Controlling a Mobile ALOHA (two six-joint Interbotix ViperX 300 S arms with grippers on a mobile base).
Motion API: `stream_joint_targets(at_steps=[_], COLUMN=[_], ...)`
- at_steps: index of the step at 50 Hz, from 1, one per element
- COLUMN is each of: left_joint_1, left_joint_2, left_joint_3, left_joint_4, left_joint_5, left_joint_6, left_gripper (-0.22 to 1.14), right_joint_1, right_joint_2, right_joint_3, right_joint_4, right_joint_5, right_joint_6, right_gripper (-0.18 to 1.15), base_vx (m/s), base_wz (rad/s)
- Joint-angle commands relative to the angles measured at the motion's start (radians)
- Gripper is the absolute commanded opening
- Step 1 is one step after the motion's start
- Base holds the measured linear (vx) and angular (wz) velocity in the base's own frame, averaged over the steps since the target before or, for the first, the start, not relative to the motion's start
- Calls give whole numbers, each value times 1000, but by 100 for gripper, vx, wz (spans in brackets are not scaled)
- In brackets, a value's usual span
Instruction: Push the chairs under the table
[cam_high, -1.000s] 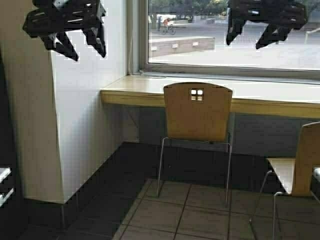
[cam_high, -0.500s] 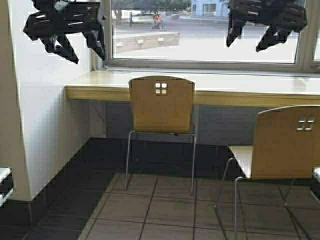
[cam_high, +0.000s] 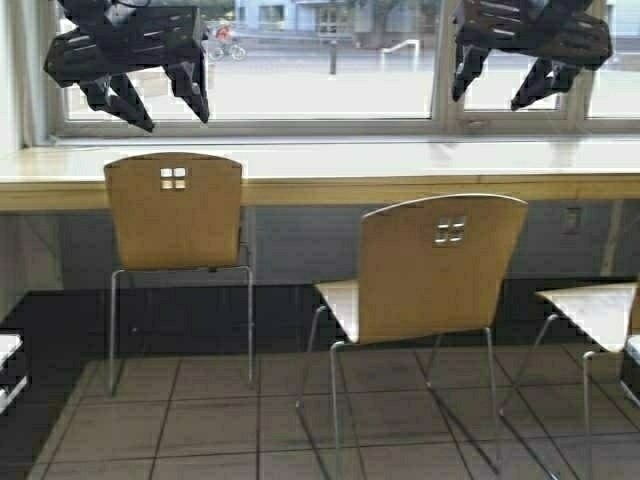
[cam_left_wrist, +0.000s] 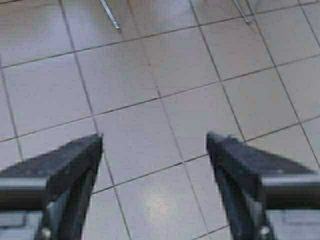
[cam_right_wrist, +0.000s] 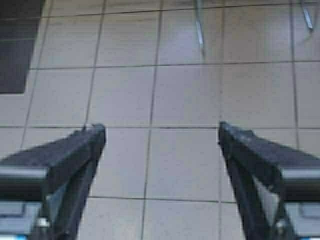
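Note:
A long light-wood table (cam_high: 400, 185) runs under the window. One tan chair (cam_high: 175, 215) stands at the left with its seat under the table. A second chair (cam_high: 440, 265) stands pulled out and turned at the centre. A third chair's seat (cam_high: 595, 310) shows at the right edge. My left gripper (cam_high: 170, 105) and right gripper (cam_high: 495, 90) hang raised at the top of the high view, both open and empty. The left wrist view (cam_left_wrist: 155, 142) and the right wrist view (cam_right_wrist: 162, 132) show spread fingers over floor tiles, with chrome chair legs (cam_left_wrist: 110, 15) at the far edge.
Beige floor tiles (cam_high: 250, 430) lie before the chairs. A dark tiled strip (cam_high: 280, 315) runs under the table. A white and black part of the robot sits at the lower left. The window (cam_high: 330, 60) looks onto a street.
The robot has moved to the right along the table: the wall corner has left the view, the first and second chairs have shifted left, and the third chair has come in.

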Motion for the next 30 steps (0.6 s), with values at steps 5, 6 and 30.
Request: stream_joint_targets(at_steps=[5,6,30], left_joint_1=[3,3,3], left_joint_2=[12,12,6], left_joint_3=[-9,-11,-17], left_joint_4=[0,0,-2], left_joint_5=[-9,-9,2], left_joint_6=[3,3,3], left_gripper=[94,94,94], right_joint_1=[5,6,6], right_joint_2=[-8,-8,-3], right_joint_3=[-29,-31,-52], right_joint_4=[3,3,3], right_joint_5=[0,2,52], right_joint_6=[2,2,2], right_gripper=[99,99,99], base_vx=[4,5,10], base_wz=[-47,-45,-31])
